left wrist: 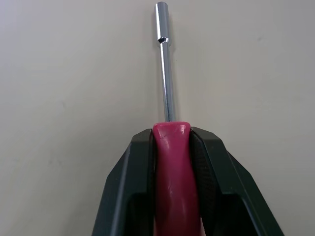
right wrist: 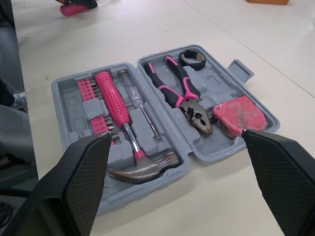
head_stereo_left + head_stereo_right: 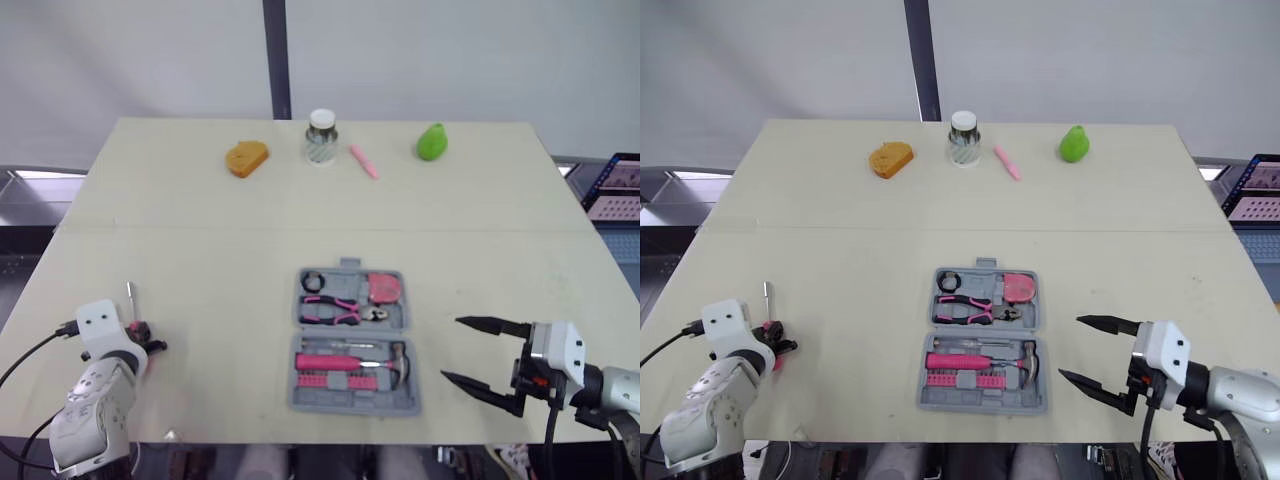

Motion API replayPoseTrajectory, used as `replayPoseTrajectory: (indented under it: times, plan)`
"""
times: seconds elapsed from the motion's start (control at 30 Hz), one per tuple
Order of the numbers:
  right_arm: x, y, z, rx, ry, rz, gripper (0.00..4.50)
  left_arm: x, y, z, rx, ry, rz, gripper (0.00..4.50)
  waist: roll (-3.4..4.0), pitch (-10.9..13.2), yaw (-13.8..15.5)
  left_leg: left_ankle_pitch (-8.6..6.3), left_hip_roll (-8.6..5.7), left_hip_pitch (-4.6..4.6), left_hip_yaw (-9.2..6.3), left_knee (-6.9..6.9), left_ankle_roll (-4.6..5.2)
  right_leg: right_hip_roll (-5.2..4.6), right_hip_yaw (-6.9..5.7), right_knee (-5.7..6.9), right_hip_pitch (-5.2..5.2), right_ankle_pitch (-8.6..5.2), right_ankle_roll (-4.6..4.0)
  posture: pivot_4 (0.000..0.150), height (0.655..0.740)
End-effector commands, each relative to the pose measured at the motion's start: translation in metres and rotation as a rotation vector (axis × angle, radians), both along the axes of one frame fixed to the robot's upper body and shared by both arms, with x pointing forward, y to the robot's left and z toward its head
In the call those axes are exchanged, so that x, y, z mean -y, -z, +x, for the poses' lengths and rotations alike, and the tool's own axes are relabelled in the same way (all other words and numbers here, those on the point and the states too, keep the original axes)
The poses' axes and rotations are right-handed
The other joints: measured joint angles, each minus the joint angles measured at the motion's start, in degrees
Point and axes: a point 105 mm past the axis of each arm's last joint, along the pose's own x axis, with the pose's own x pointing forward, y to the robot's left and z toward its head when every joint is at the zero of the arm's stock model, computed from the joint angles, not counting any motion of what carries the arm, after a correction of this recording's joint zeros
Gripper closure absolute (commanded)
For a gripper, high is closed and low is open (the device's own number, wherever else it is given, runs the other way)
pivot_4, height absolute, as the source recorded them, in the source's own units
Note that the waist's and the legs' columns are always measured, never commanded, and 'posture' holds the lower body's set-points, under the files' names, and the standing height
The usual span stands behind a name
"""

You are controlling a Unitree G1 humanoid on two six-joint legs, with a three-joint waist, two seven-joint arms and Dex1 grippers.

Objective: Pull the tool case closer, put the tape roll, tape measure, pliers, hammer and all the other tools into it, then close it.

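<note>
**Nearly packed: one driver out, lid open**

Tool case lies open flat near the front edge of the table, between the two arms, so the pull-closer step looks done. Far half holds the tape roll, pliers and tape measure. Near half holds the hammer, a row of pink bits and a thin tester beside the hammer's handle.

One tool is out: a pink-handled driver, well to the left of the case. Left gripper is clamped on its handle, fingers tight on both sides, metal shaft sticking out ahead over bare table.

Right gripper hovers just right of the case, spread wide, holding nothing, fingertips pointing at the case.

Along the far edge sit an orange sponge-like piece, a jar, a pink pen and a green pear; probably not tools, so not part of the job.

Left to do, as I judge it: carry the driver over, seat it in a slot, fold the case shut. Can't tell which slot is free.
</note>
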Motion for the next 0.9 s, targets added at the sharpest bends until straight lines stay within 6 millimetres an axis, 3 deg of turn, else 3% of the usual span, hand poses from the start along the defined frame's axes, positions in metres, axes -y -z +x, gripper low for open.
replayPoseTrajectory:
  times: [0.03,0.13,0.37,0.5,0.67,0.9]
  plan:
    - [0.0,-0.009,-0.002,0.039,0.004,0.006,0.0,-0.001,-0.013,-0.003,-0.003,0.046,0.053,3.9,-0.02,0.0,0.0,0.0,0.0,-0.01,0.0,0.0,0.0,0.0,0.0,0.0,-0.01,0.0,0.0,0.15,0.695]
    - [0.002,-0.011,-0.001,0.044,0.011,0.013,0.0,0.004,-0.028,0.004,0.028,0.178,0.092,3.9,-0.06,0.0,-0.1,0.01,0.01,-0.08,0.0,-0.02,0.01,0.02,0.0,0.0,-0.1,0.0,-0.01,0.15,0.695]
    - [0.0,-0.011,0.001,0.054,-0.007,0.017,0.0,0.073,-0.067,0.021,0.093,0.794,0.096,3.9,-0.05,0.0,0.0,-0.07,-0.01,-0.21,0.06,-0.02,-0.22,-0.03,0.09,0.05,-0.3,-0.01,-0.03,0.15,0.695]
    - [-0.002,-0.009,0.0,0.051,-0.018,0.03,0.0,0.114,-0.075,0.011,0.039,1.174,0.161,3.9,-0.03,0.0,-0.3,0.06,0.03,-0.26,0.11,-0.1,-0.01,0.08,0.07,0.09,-0.43,-0.05,-0.1,0.15,0.695]
    - [-0.006,-0.008,-0.005,0.034,-0.045,0.041,0.0,0.154,-0.084,-0.011,0.029,1.499,0.148,3.9,0.01,0.1,-1.0,0.11,0.01,-0.28,0.32,-0.19,0.08,0.22,-0.09,0.11,-0.58,-0.06,-0.11,0.15,0.695]
    - [-0.007,-0.008,-0.01,0.015,-0.083,0.031,0.0,0.19,-0.093,-0.013,0.036,1.733,0.17,3.9,0.01,0.1,-1.2,0.3,-0.12,-0.31,0.37,-0.16,0.29,0.21,-0.17,0.17,-0.57,-0.02,-0.02,0.15,0.695]
